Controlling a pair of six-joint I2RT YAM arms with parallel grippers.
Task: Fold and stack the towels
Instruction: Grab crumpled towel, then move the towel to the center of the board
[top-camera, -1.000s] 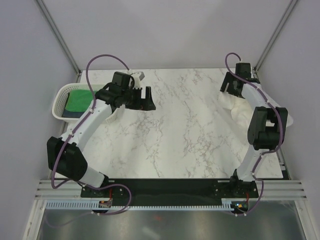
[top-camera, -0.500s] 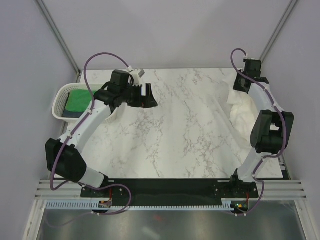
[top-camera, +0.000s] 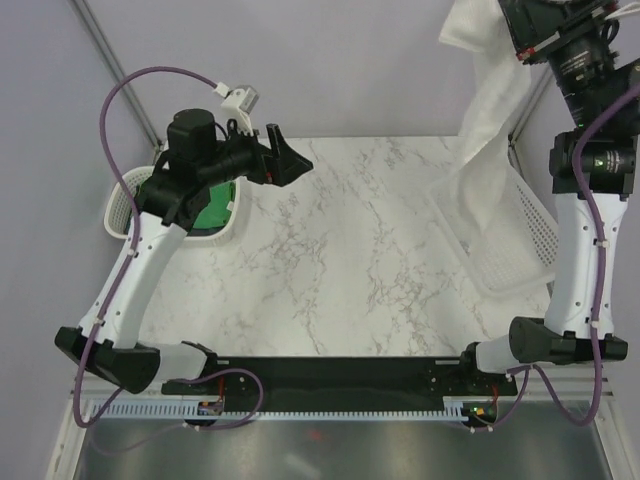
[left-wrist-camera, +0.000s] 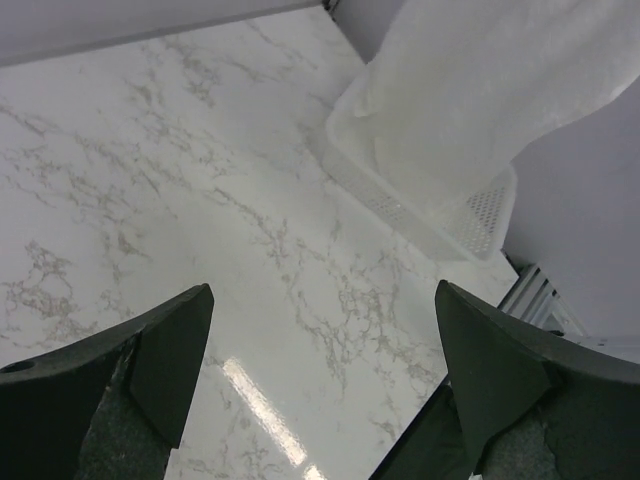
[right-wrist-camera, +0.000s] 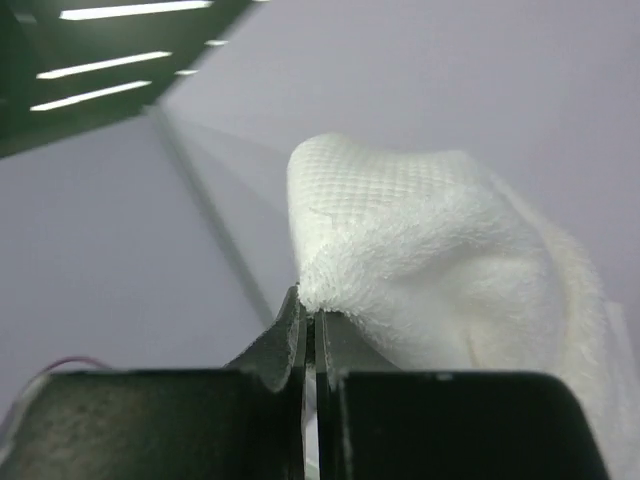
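Note:
The big white towel (top-camera: 482, 120) hangs from the top right corner down into the right basket (top-camera: 530, 235). My right gripper (top-camera: 512, 35) is raised high and shut on the towel's top edge. In the right wrist view its jaws (right-wrist-camera: 310, 312) pinch the white towel (right-wrist-camera: 420, 240). The green towel (top-camera: 212, 208) lies in the left basket (top-camera: 117, 205); the navy one is hidden. My left gripper (top-camera: 287, 157) is open and empty, held high beside the left basket and pointing right. In the left wrist view the left gripper (left-wrist-camera: 325, 370) looks across at the white towel (left-wrist-camera: 480, 100).
The marble tabletop (top-camera: 340, 260) lies between the two baskets. The right basket (left-wrist-camera: 470, 215) sits against the table's right edge, near the frame post (top-camera: 535, 95). Purple cables loop above both arms.
My right gripper shut on the white towel in the right basket and lifted it high. The left arm rose and its gripper stayed open.

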